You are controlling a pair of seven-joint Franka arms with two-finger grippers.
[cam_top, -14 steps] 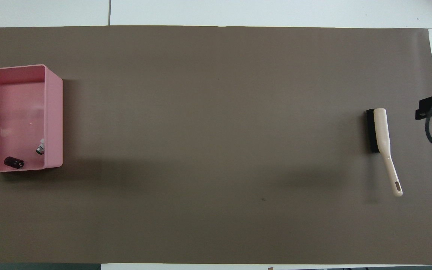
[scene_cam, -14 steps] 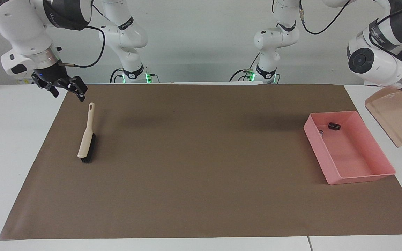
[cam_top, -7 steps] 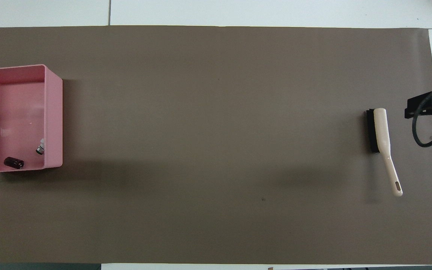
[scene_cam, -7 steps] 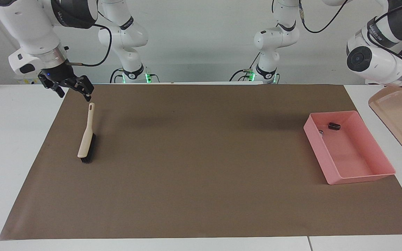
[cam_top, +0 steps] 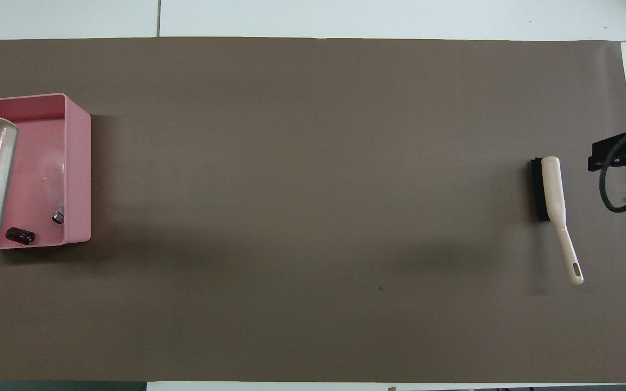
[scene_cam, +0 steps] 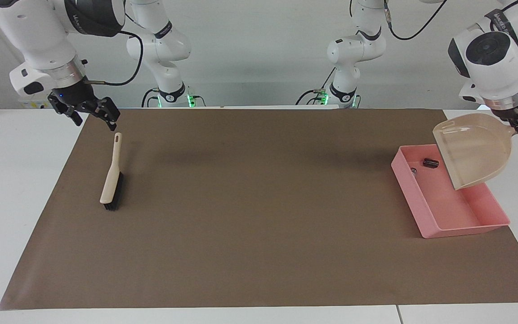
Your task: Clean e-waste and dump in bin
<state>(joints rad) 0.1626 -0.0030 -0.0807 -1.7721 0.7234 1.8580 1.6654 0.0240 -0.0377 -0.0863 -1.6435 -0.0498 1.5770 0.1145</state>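
I see the brown mat (scene_cam: pixel 259 216) lying bare across the whole middle of the surface, so a hand can pass freely there. At the right arm's end a brush (scene_cam: pixel 111 173) lies on the mat, its handle pointing toward the robots, with my right hand (scene_cam: pixel 89 112) hanging high above the table, off to the brush's side. At the left arm's end the bin (scene_cam: pixel 461 216) sits by the mat's edge, half roofed by the tilted dustpan (scene_cam: pixel 472 150) held over it.

A robotics lab: two white robot arms (scene_cam: pixel 164 49) mounted at twelve o'clock behind a white table (scene_cam: pixel 20 180) with brown mat (scene_cam: pixel 259 216).
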